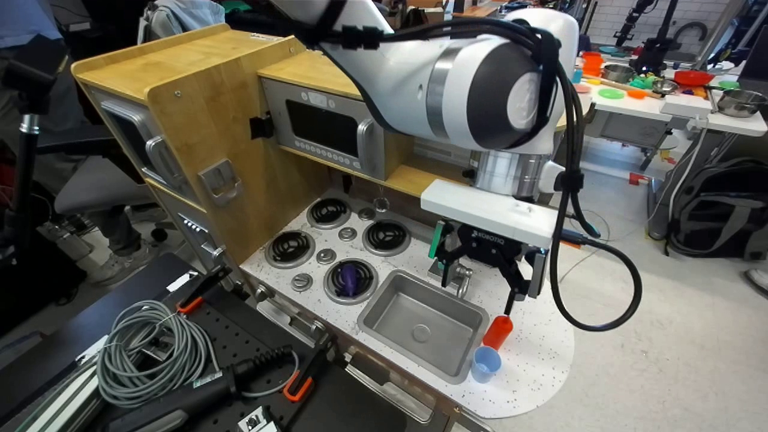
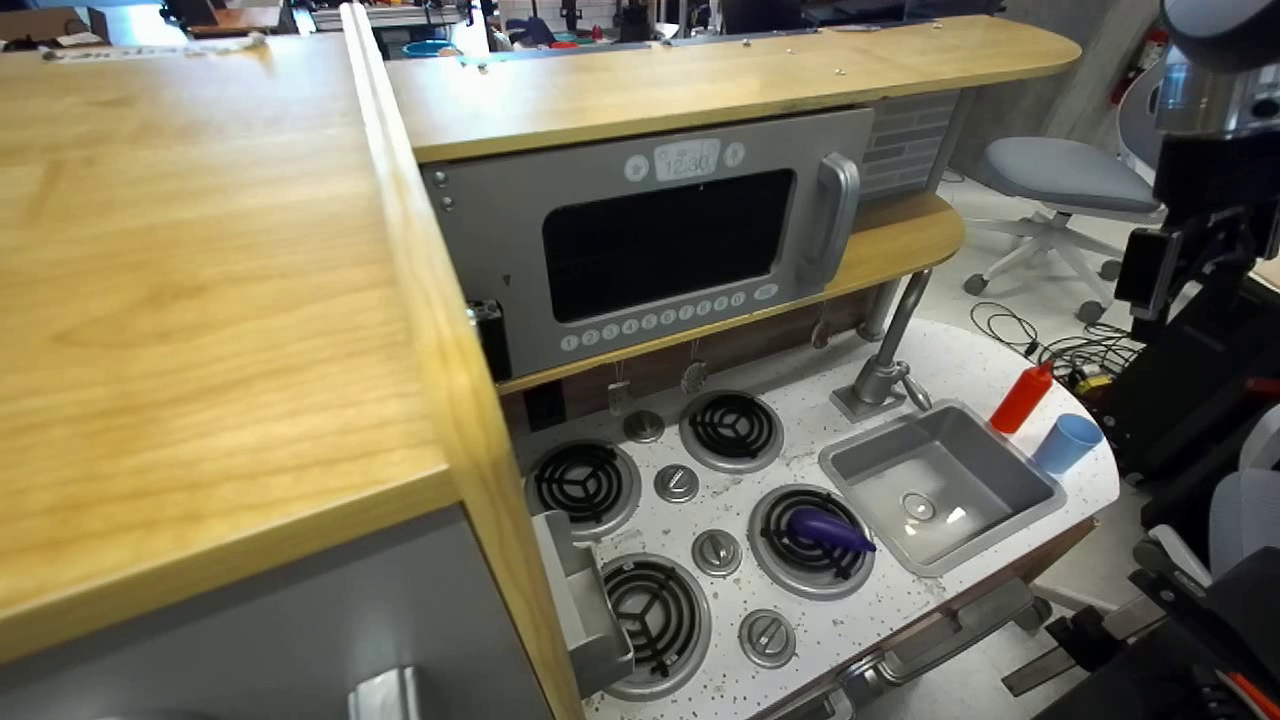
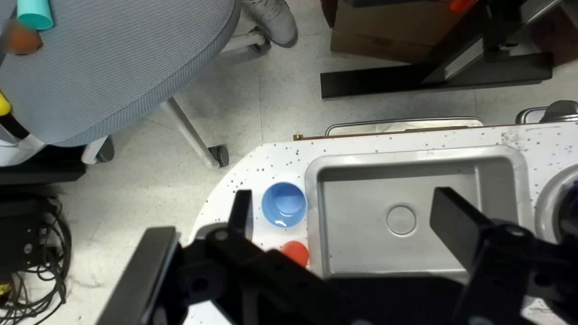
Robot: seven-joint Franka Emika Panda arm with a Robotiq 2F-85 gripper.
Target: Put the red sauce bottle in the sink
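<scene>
The red sauce bottle [image 2: 1021, 400] stands upright on the worktop [image 1: 537, 372], just beside the sink [image 1: 414, 315] and outside its rim. It looks like hollow plastic, so it should prove light, give a little under pressure and hardly risk breaking; its smooth side may slip if nipped only at the tapered tip. The straight middle of the body, below the shoulder, seems the surest place to take hold, with a moderate squeeze. A blue cup [image 1: 486, 365] sits close by with a slim gap between, and a careless finger could topple it.

The pincer [image 3: 343, 207] is spread wide above, holding nothing. In an exterior view a fingertip [image 1: 510, 303] lines up with the bottle's top, but this is probably mere overlap: in an exterior view a finger [image 2: 1148, 275] shows apart from it. The wrist view has the bottle off to one side and partly hidden by the dark linkage, so the pincer likely needs to shift over and come lower before gripping.

Farther out are the faucet [image 2: 880, 383] and a purple object [image 2: 830, 529] resting on a burner [image 2: 780, 520].
</scene>
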